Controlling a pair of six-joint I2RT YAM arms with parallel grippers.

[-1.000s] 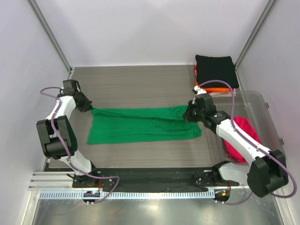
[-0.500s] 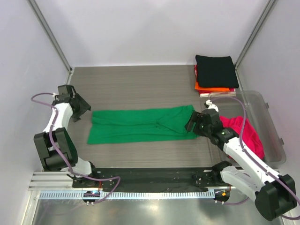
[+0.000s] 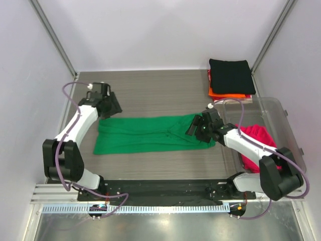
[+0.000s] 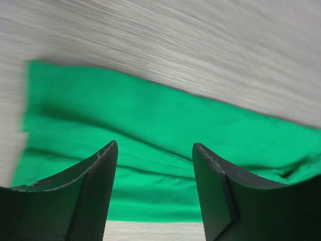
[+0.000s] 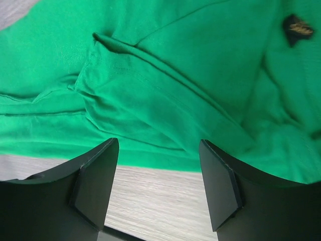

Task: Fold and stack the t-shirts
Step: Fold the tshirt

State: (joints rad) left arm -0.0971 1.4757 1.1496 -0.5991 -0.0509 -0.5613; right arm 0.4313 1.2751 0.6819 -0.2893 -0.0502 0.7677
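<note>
Grey wood-grain table (image 3: 150,88) filled the floor of a white-walled cell, with the two arms reaching in from its near edge. The green t-shirt (image 3: 150,134) lay flat across the middle of the table as a long, partly folded band running left to right, creased along its length.

The left gripper (image 3: 112,107) hung by the shirt's far left corner. In the left wrist view its fingers (image 4: 95,196) stood spread apart with nothing between them, and the green cloth (image 4: 165,145) showed through the gap with bare table beyond it. The right gripper (image 3: 193,126) was over the shirt's right end. Its wrist view showed the gripper (image 5: 158,186) parted and empty above rumpled green folds (image 5: 165,85), with a small dark label (image 5: 299,29) visible on the cloth at the upper right.

At the far right corner sat a folded stack, well apart from the green shirt: a black t-shirt (image 3: 230,75) on top, an orange t-shirt (image 3: 228,95) under it, and a sliver of red (image 3: 209,76) showing at the stack's left edge. A clear plastic bin (image 3: 283,108) stood along the right side, just near of the stack, holding a crumpled magenta-pink t-shirt (image 3: 260,141). The right arm's forearm crossed in front of the bin's near left wall and hid part of the pink cloth.
</note>
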